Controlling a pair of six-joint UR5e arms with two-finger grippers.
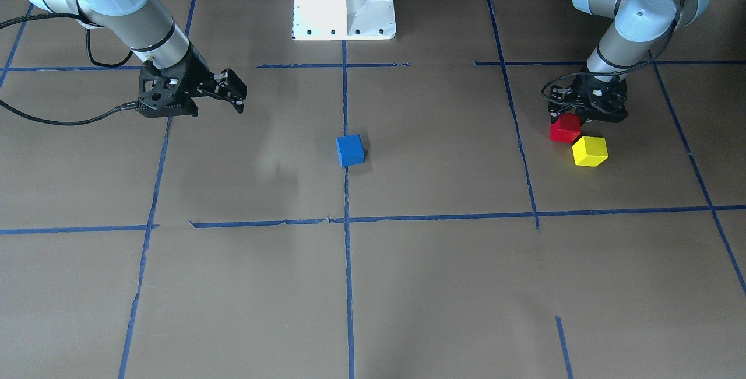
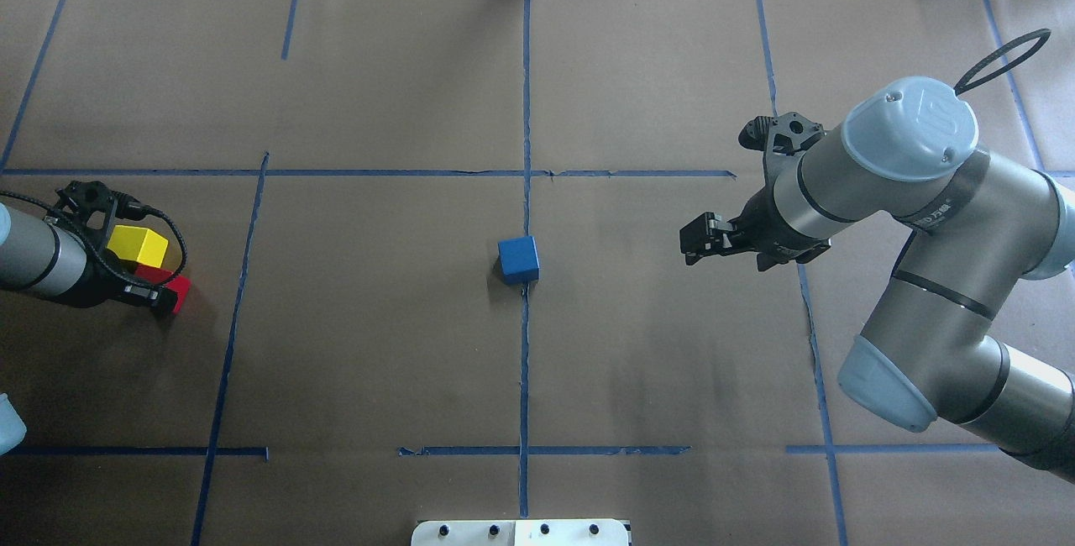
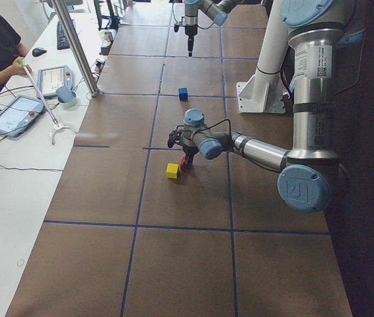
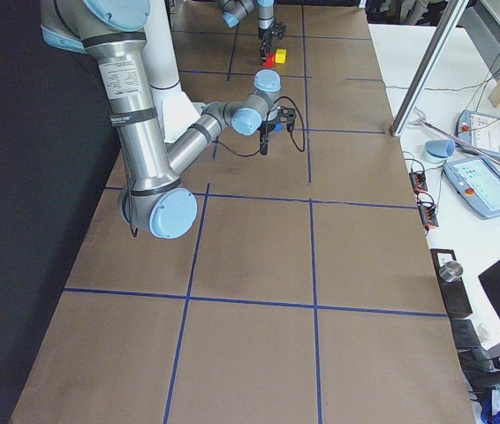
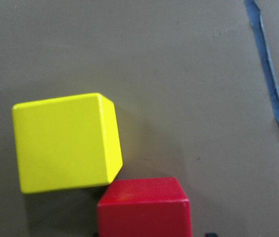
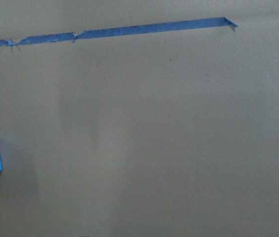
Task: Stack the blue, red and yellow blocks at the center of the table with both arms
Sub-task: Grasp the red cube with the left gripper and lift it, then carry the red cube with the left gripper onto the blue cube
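My left pincer [image 1: 577, 115] straddles the red block [image 1: 565, 128], well off to my left of the blue block [image 1: 350, 150]; I cannot tell if it is clamped. The yellow block [image 1: 590, 151] touches the red one. My right pincer [image 1: 238, 94] hangs released on the blue block's other side.

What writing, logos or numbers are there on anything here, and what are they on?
"UR": logo on the right arm's blue joint cap.
Print on the right arm's grey tube: too small to read.
The left arm's white sticker: blurred, unreadable.
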